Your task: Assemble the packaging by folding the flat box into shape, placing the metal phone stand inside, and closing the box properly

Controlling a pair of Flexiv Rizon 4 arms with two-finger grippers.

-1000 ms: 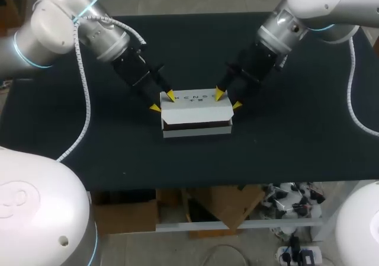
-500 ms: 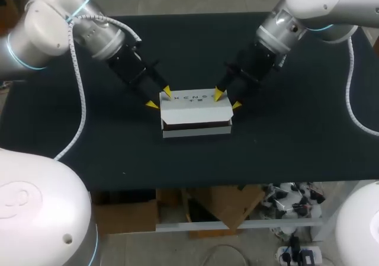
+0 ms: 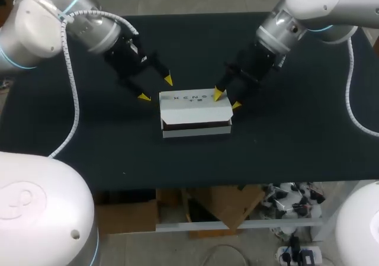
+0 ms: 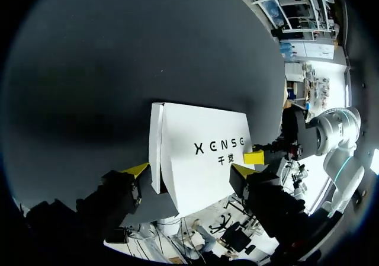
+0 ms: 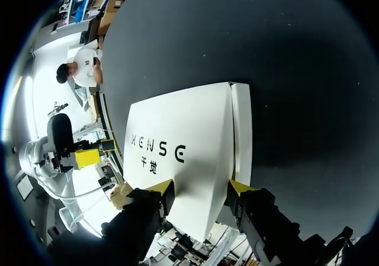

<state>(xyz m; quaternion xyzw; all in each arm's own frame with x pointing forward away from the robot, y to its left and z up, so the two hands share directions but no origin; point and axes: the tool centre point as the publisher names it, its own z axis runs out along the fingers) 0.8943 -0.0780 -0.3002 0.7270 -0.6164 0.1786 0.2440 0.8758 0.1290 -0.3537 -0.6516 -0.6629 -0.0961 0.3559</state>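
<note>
Spreading under everything is the black tabletop, with the one task item in sight resting at its middle. The silver-grey left arm comes in from the left side, a white cable hanging along it. The right arm comes in from the right side, and both slant down toward the centre. Between them lies the white box, folded into shape, its long sides running across the tabletop and its lid carrying dark print. Along the front a dark slot shows between lid and base, so the lid is not fully down there. The right tool is at the box's far right corner, over the lid's end; whether it is grasping the box or only touching it cannot be told. The left tool hangs just off the box's far left corner, released, its two yellow fingertips spread wide and clear of the cardboard. In the left wrist view the box lies ahead of that tool, framed by the spread tips.
</note>
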